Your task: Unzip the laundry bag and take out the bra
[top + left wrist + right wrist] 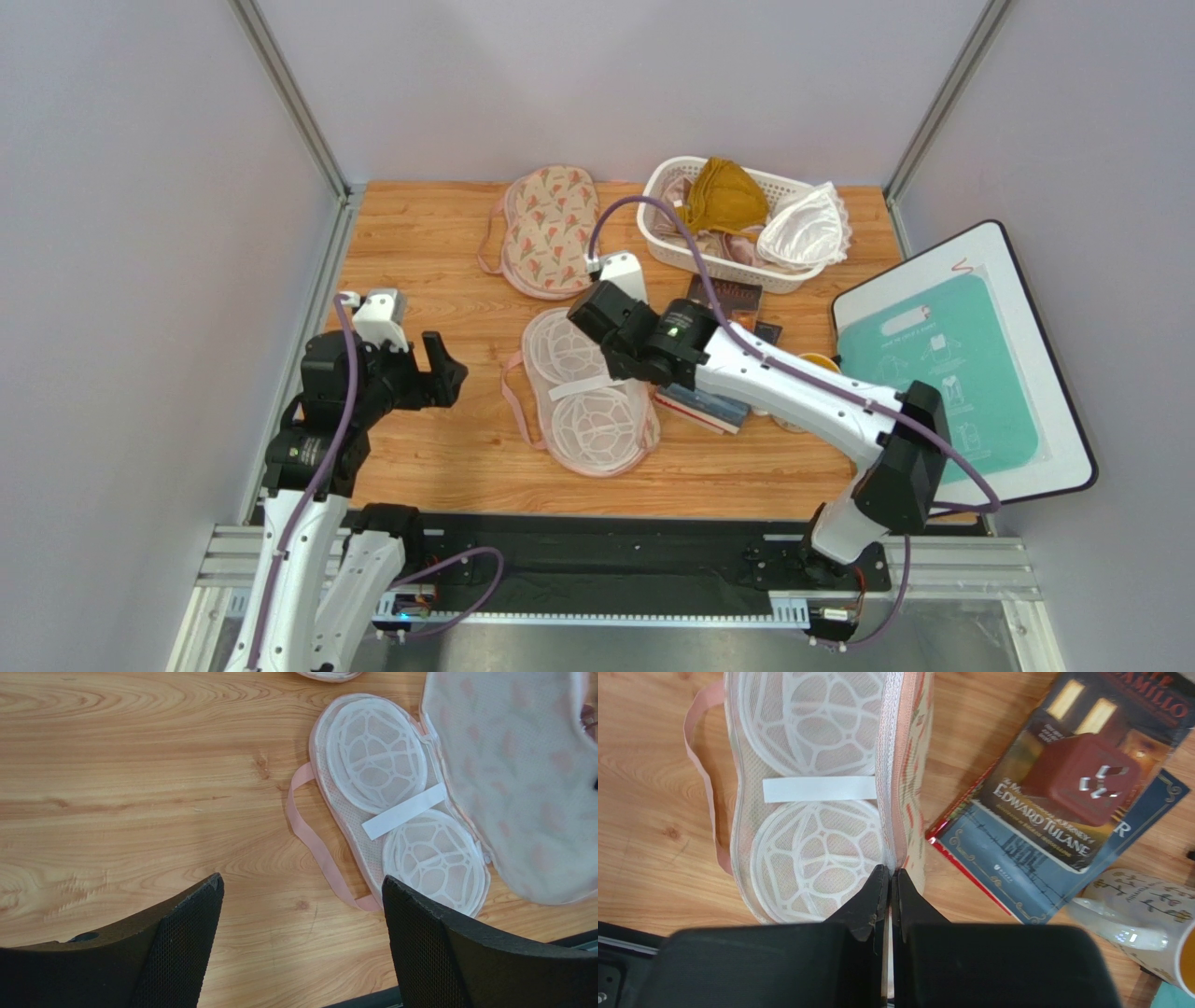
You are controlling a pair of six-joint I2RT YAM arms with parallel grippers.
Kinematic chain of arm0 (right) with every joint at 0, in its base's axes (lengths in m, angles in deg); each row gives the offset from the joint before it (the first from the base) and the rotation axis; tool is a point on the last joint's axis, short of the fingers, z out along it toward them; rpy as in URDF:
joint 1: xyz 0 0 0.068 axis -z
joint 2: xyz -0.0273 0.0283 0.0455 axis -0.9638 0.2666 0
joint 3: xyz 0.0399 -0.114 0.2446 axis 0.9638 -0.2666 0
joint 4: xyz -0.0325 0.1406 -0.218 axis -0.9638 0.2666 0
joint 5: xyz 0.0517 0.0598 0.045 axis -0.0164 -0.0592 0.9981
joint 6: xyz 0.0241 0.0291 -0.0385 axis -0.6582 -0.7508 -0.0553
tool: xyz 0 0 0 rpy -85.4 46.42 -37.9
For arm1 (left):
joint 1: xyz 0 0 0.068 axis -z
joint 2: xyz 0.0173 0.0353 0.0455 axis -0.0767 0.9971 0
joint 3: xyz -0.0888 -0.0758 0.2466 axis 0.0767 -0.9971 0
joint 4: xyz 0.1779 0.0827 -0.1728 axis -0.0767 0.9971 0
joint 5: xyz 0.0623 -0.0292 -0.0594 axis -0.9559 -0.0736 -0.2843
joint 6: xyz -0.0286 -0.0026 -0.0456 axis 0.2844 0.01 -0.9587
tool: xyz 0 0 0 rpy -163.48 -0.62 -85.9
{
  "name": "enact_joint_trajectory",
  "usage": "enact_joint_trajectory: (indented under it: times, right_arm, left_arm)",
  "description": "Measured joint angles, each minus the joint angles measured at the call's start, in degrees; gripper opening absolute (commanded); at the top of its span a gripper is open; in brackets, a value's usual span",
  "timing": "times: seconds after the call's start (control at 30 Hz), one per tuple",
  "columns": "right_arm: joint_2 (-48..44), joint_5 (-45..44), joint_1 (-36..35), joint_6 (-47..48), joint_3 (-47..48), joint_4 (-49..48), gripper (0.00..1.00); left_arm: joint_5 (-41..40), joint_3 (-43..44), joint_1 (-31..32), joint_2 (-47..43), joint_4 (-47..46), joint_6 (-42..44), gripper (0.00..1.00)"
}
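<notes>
Right claw [889, 875] tight on laundry bag [808, 840] edge

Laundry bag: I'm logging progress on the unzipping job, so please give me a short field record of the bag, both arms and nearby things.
laundry bag: mid-table, open, mesh lining and two white domed frames showing
right gripper: jaws shut on the bag's pink zip edge, holding the floral flap up
left gripper: jaws open, holding nothing, over the table left of the bag
second bag: lying flat behind
basket: back right, mustard and white garments inside
book: right of the bag
</notes>
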Motion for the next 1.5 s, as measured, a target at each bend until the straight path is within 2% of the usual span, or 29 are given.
enact_joint_trajectory:
  times: [0.23,0.53,0.6,0.63,0.67,0.7,0.73,0.77,0.87,1.0,1.17,1.5]
  right_arm:
    - [7.67,1.57,-4.63,-1.11,0.02,-1.11,0.00]
    - [10.73,4.39,-6.82,-2.29,0.24,-4.52,0.00]
    - [11.26,5.55,-6.99,-2.36,0.24,-5.46,0.12]
    - [11.61,6.25,-7.02,-2.45,0.37,-6.01,0.22]
    - [11.91,7.04,-7.02,-2.49,0.59,-6.40,0.53]
    - [12.11,7.74,-7.04,-2.58,0.74,-6.88,0.68]
    - [12.28,8.70,-7.02,-2.40,0.90,-7.50,0.78]
    - [12.33,9.81,-7.04,-2.01,0.98,-8.20,0.87]
    - [12.11,13.33,-7.08,-0.72,0.98,-10.78,0.95]
    - [9.18,16.52,-7.13,0.68,-0.39,-14.21,0.97]
    - [-0.46,17.88,-5.68,1.18,-6.40,-17.92,0.98]
    - [-23.65,15.15,10.03,-1.51,-32.61,-21.35,0.99]
  left_arm:
    - [0.00,0.00,0.00,0.00,0.00,0.00,0.89]
    - [0.00,0.00,0.00,0.00,0.00,0.00,0.89]
    - [0.00,0.00,0.00,0.00,0.00,0.00,0.89]
    - [0.00,0.00,0.00,0.00,0.00,0.00,0.89]
    - [0.00,0.00,0.00,0.02,0.00,0.00,0.89]
    - [-0.02,0.00,0.00,0.00,0.00,0.00,0.89]
    - [-0.02,0.00,0.00,0.00,0.00,0.00,0.89]
    - [-0.02,0.00,0.00,0.00,0.00,0.00,0.89]
    - [-0.02,0.00,0.00,0.02,-0.02,0.00,0.89]
    - [-0.04,0.00,0.00,0.02,0.00,0.00,0.89]
    - [-0.09,0.00,0.00,0.00,0.00,0.00,0.89]
    - [-0.20,0.00,0.00,-0.39,0.00,0.00,0.89]
